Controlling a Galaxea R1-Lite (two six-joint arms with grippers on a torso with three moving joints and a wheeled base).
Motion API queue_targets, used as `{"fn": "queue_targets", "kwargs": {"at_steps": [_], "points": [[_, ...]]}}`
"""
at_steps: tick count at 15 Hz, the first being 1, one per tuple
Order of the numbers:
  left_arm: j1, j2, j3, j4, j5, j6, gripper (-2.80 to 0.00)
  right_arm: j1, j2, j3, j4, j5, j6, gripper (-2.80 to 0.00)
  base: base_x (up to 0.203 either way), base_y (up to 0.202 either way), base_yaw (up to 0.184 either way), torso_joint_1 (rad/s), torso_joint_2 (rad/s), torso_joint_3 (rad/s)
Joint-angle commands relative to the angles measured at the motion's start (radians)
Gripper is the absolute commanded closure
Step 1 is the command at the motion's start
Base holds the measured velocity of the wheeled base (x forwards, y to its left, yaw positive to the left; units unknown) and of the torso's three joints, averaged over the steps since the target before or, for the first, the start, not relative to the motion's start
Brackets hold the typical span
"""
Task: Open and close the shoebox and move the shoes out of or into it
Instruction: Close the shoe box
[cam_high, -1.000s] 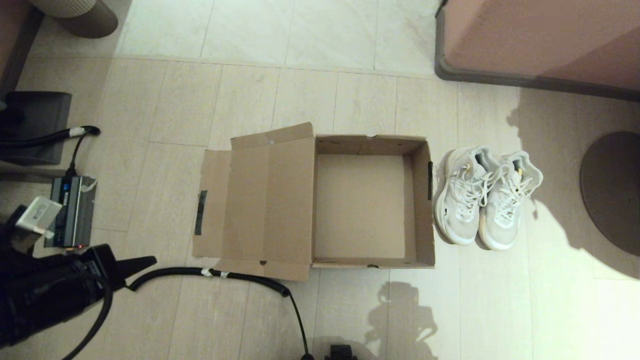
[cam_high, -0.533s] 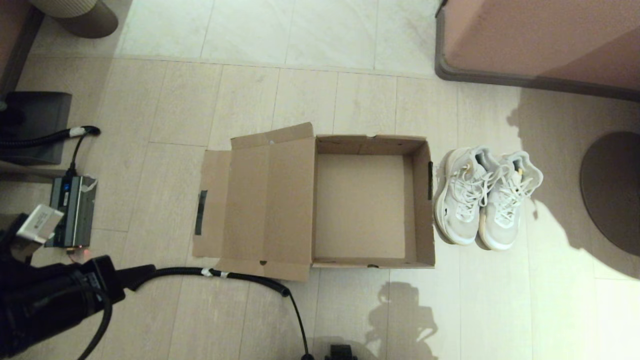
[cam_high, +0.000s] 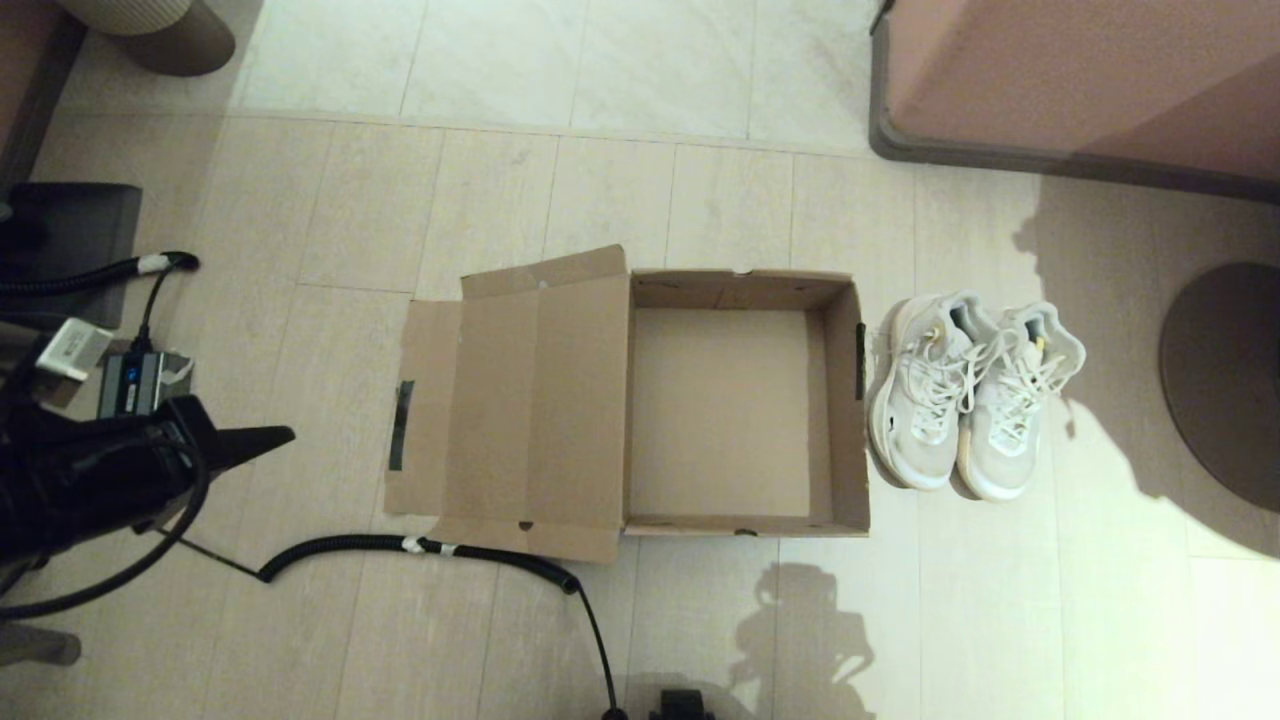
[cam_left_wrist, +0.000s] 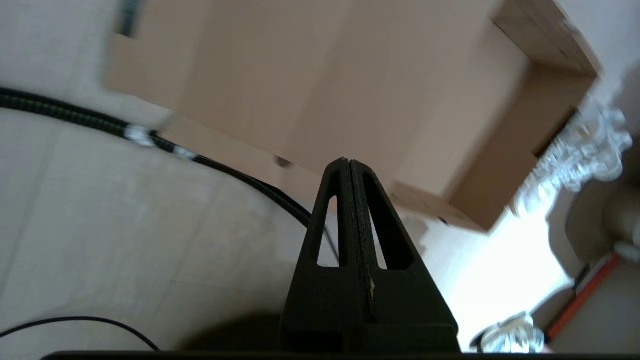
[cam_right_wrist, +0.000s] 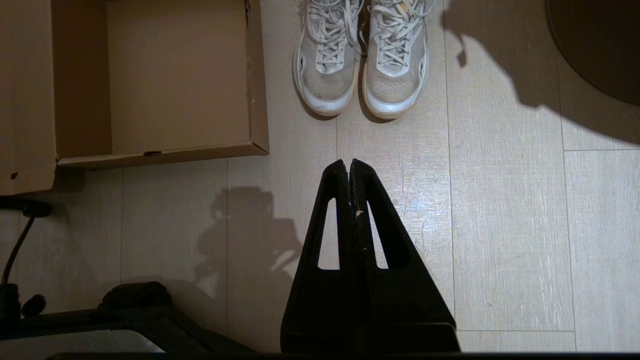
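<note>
The brown shoebox (cam_high: 845, 400) lies open and bare inside on the floor, its flap lid (cam_high: 520, 400) folded flat to the left. The pair of white sneakers (cam_high: 970, 395) stands just right of the box, toes toward me. My left gripper (cam_high: 285, 434) is shut and holds nothing, well left of the lid; its wrist view shows the closed tip (cam_left_wrist: 348, 162) pointing toward the shoebox (cam_left_wrist: 350, 75). My right gripper (cam_right_wrist: 348, 164) is shut and holds nothing, over bare floor short of the sneakers (cam_right_wrist: 360, 55) and the shoebox (cam_right_wrist: 257, 80); it does not show in the head view.
A black corrugated cable (cam_high: 420, 546) runs along the floor by the lid's near edge. A small electronics box (cam_high: 135, 385) and a dark block (cam_high: 70, 250) sit far left. A pink furniture base (cam_high: 1080, 90) is back right, and a dark round base (cam_high: 1225, 385) is right.
My left arm has sunk a little and moved away from me, from the near left corner to level with the lid's middle. Box, shoes and cable have stayed put.
</note>
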Motion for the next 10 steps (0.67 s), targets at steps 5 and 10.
{"fn": "queue_targets", "kwargs": {"at_steps": [5, 10], "points": [[0.165, 0.321, -0.006, -0.224, -0.125, 0.014, 0.0, 0.0, 0.002, 0.012, 0.002, 0.0, -0.002, 0.0, 0.0, 0.0, 0.0, 0.0, 0.0, 0.0], [0.156, 0.654, -0.031, -0.608, -0.153, 0.013, -2.8, 0.0, 0.002, 0.011, 0.002, 0.0, -0.002, 0.0, 0.0, 0.0, 0.0, 0.0, 0.0, 0.0]]}}
